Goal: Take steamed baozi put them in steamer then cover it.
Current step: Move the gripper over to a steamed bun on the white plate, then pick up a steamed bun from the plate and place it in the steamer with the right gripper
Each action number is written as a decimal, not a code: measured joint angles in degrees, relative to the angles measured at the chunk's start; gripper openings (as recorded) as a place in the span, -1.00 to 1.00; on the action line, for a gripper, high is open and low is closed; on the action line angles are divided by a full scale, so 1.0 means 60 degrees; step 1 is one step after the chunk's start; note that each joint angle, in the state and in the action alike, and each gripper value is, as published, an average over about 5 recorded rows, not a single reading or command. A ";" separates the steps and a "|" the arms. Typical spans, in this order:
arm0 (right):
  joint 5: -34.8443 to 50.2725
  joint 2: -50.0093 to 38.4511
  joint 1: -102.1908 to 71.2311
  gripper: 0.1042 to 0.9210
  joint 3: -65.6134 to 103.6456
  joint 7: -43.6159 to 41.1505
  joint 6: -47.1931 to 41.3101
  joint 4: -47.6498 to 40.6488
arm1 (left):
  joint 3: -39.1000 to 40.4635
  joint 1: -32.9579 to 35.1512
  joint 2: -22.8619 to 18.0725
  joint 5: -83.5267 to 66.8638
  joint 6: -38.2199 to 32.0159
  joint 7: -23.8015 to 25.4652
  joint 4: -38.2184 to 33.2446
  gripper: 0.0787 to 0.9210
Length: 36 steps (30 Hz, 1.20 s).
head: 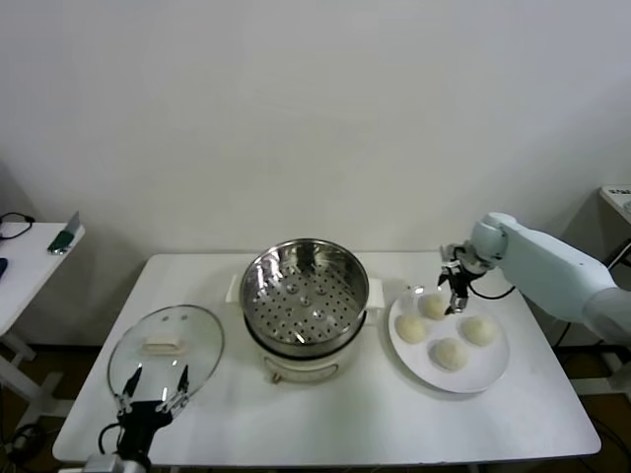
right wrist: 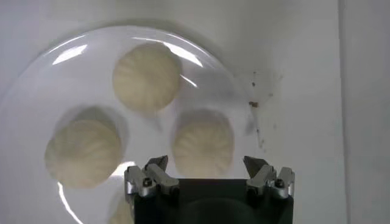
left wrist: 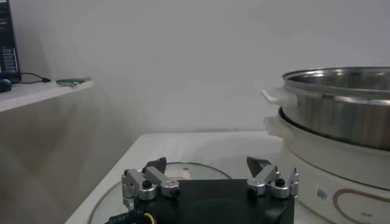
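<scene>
I see my right tool (head: 455, 293) spread wide above one smooth cream-white round baozi (head: 434, 305) on the flat white plate (head: 488, 376), left tool (head: 155, 384) released over the round glass lid (head: 197, 330).

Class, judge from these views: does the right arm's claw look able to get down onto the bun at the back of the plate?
Probably yes. The right claw hangs open just above that baozi, nothing lies between them, and the neighbouring buns sit apart from it on the plate.
</scene>
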 measured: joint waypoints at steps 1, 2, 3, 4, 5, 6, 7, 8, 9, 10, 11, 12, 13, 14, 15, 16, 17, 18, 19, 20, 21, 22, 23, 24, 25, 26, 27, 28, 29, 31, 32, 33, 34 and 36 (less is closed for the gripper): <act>-0.0030 0.0051 -0.0039 0.76 0.0041 0.0002 0.0005 -0.0078 | 0.0003 -0.0007 0.0000 0.0000 0.0001 0.0000 0.0009 0.77; -0.0061 0.0099 -0.0071 0.76 0.0073 0.0003 0.0010 -0.0151 | 0.0006 -0.0015 -0.0001 0.0000 0.0003 0.0000 0.0016 0.77; -0.0094 0.0145 -0.0100 0.76 0.0101 0.0003 0.0015 -0.0224 | 0.0010 -0.0025 -0.0001 0.0001 0.0006 0.0000 0.0019 0.77; -0.0128 0.0188 -0.0126 0.74 0.0126 0.0003 0.0020 -0.0293 | 0.0013 -0.0036 -0.0002 0.0002 0.0009 0.0000 0.0021 0.77; -0.0161 0.0227 -0.0149 0.73 0.0148 0.0003 0.0027 -0.0358 | 0.0015 -0.0046 -0.0003 0.0002 0.0014 0.0001 0.0024 0.77; -0.0194 0.0265 -0.0172 0.70 0.0173 0.0003 0.0038 -0.0421 | 0.0017 -0.0055 -0.0005 0.0003 0.0019 0.0001 0.0029 0.77; -0.0222 0.0300 -0.0193 0.66 0.0202 0.0003 0.0051 -0.0481 | 0.0019 -0.0062 -0.0007 0.0004 0.0024 0.0001 0.0036 0.77; -0.0244 0.0329 -0.0213 0.62 0.0232 0.0003 0.0064 -0.0531 | 0.0022 -0.0066 -0.0008 0.0004 0.0027 0.0000 0.0045 0.77; -0.0264 0.0355 -0.0232 0.58 0.0263 0.0004 0.0078 -0.0574 | 0.0024 -0.0069 -0.0010 0.0005 0.0030 -0.0001 0.0056 0.77; -0.0282 0.0374 -0.0247 0.54 0.0294 0.0008 0.0095 -0.0607 | 0.0026 -0.0071 -0.0010 0.0005 0.0031 -0.0004 0.0068 0.77; -0.0296 0.0388 -0.0257 0.52 0.0325 0.0011 0.0114 -0.0631 | 0.0027 -0.0072 -0.0011 0.0005 0.0030 -0.0008 0.0078 0.77; -0.0309 0.0396 -0.0264 0.51 0.0357 0.0015 0.0137 -0.0645 | 0.0028 -0.0071 -0.0011 0.0005 0.0029 -0.0012 0.0087 0.77; -0.0320 0.0401 -0.0267 0.50 0.0388 0.0019 0.0162 -0.0653 | 0.0029 -0.0070 -0.0011 0.0006 0.0025 -0.0017 0.0094 0.77; -0.0330 0.0403 -0.0268 0.49 0.0413 0.0021 0.0188 -0.0658 | 0.0029 -0.0069 -0.0011 0.0006 0.0020 -0.0021 0.0099 0.77; -0.0338 0.0402 -0.0268 0.49 0.0433 0.0019 0.0214 -0.0658 | 0.0031 -0.0067 -0.0011 0.0007 0.0013 -0.0024 0.0102 0.77; -0.0345 0.0397 -0.0264 0.49 0.0446 0.0012 0.0242 -0.0651 | 0.0035 -0.0064 -0.0011 0.0010 0.0004 -0.0026 0.0105 0.77; -0.0352 0.0387 -0.0252 0.49 0.0448 0.0002 0.0272 -0.0634 | 0.0041 -0.0058 -0.0011 0.0017 -0.0006 -0.0026 0.0106 0.77; -0.0357 0.0371 -0.0227 0.49 0.0441 -0.0014 0.0308 -0.0603 | 0.0050 -0.0049 -0.0012 0.0025 -0.0017 -0.0027 0.0106 0.77; -0.0355 0.0348 -0.0186 0.49 0.0424 -0.0036 0.0353 -0.0555 | 0.0061 -0.0036 -0.0013 0.0037 -0.0029 -0.0028 0.0104 0.77; -0.0345 0.0316 -0.0126 0.49 0.0395 -0.0063 0.0408 -0.0491 | 0.0075 -0.0020 -0.0017 0.0052 -0.0042 -0.0028 0.0099 0.77; -0.0325 0.0278 -0.0042 0.49 0.0351 -0.0094 0.0472 -0.0409 | 0.0089 -0.0004 -0.0022 0.0068 -0.0055 -0.0029 0.0092 0.77; -0.0297 0.0235 0.0064 0.49 0.0294 -0.0129 0.0545 -0.0314 | 0.0105 0.0012 -0.0029 0.0085 -0.0067 -0.0030 0.0084 0.77; -0.0257 0.0193 0.0191 0.49 0.0223 -0.0164 0.0625 -0.0209 | 0.0123 0.0028 -0.0038 0.0103 -0.0078 -0.0031 0.0075 0.77; -0.0204 0.0154 0.0347 0.49 0.0137 -0.0201 0.0717 -0.0092 | 0.0139 0.0044 -0.0047 0.0121 -0.0087 -0.0032 0.0066 0.77; -0.0138 0.0123 0.0529 0.49 0.0034 -0.0238 0.0820 0.0035 | 0.0156 0.0057 -0.0056 0.0139 -0.0093 -0.0033 0.0056 0.77; -0.0058 0.0102 0.0733 0.49 -0.0083 -0.0277 0.0931 0.0167 | 0.0171 0.0070 -0.0062 0.0158 -0.0097 -0.0034 0.0045 0.77; 0.0042 0.0090 0.0969 0.49 -0.0224 -0.0320 0.1054 0.0310 | 0.0184 0.0082 -0.0067 0.0177 -0.0099 -0.0034 0.0032 0.77; 0.0156 0.0086 0.1230 0.49 -0.0383 -0.0368 0.1188 0.0462 | 0.0192 0.0091 -0.0070 0.0192 -0.0100 -0.0035 0.0020 0.77; 0.0277 0.0093 0.1511 0.49 -0.0554 -0.0419 0.1329 0.0618 | 0.0199 0.0098 -0.0072 0.0206 -0.0101 -0.0035 0.0004 0.77; 0.0535 0.0137 0.2139 0.49 -0.0933 -0.0526 0.1649 0.0952 | 0.0199 0.0107 -0.0072 0.0222 -0.0098 -0.0035 -0.0031 0.77; 0.0654 0.0176 0.2464 0.49 -0.1122 -0.0576 0.1824 0.1123 | 0.0194 0.0111 -0.0072 0.0226 -0.0095 -0.0035 -0.0053 0.77; 0.0770 0.0229 0.2799 0.49 -0.1315 -0.0623 0.2015 0.1302 | 0.0185 0.0118 -0.0070 0.0228 -0.0091 -0.0035 -0.0077 0.77; 0.0876 0.0291 0.3133 0.49 -0.1505 -0.0663 0.2214 0.1486 | 0.0175 0.0126 -0.0066 0.0230 -0.0086 -0.0035 -0.0101 0.77; 0.1042 0.0449 0.3775 0.49 -0.1869 -0.0724 0.2626 0.1876 | 0.0152 0.0150 -0.0051 0.0231 -0.0078 -0.0035 -0.0148 0.77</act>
